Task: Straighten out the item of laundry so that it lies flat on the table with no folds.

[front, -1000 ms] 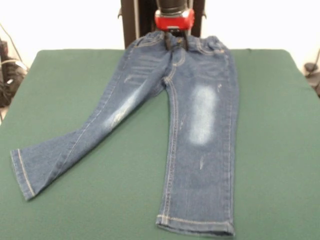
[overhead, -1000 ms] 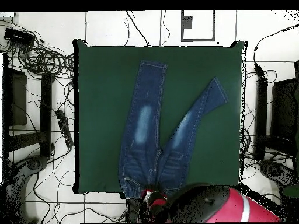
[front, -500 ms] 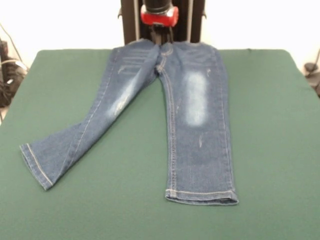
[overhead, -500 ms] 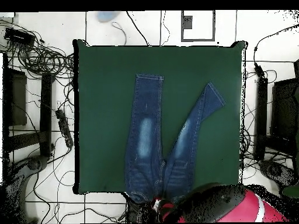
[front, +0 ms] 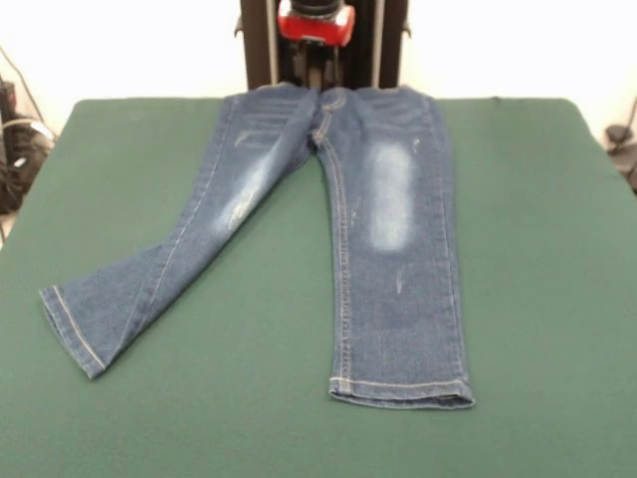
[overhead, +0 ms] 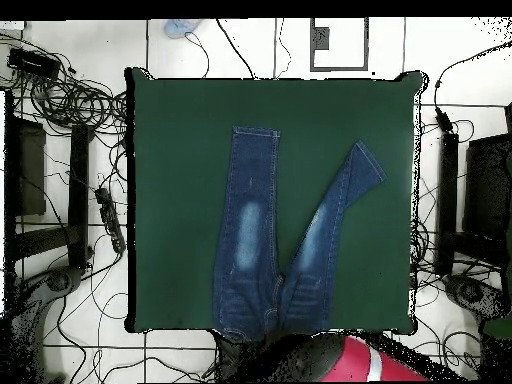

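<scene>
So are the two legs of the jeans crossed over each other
No, in the overhead view the jeans lie with both legs spread apart in a V on the table.

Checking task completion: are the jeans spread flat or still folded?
Spread flat. The jeans lie open on the table, both legs splayed apart with no fold showing; the waistband reaches the table's robot-side edge.

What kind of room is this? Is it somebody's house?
Probably a robot lab, not a house. A red and black robot arm stands at a green table with only a pair of jeans on it, and tangled cables lie on the tiled floor around the table.
</scene>
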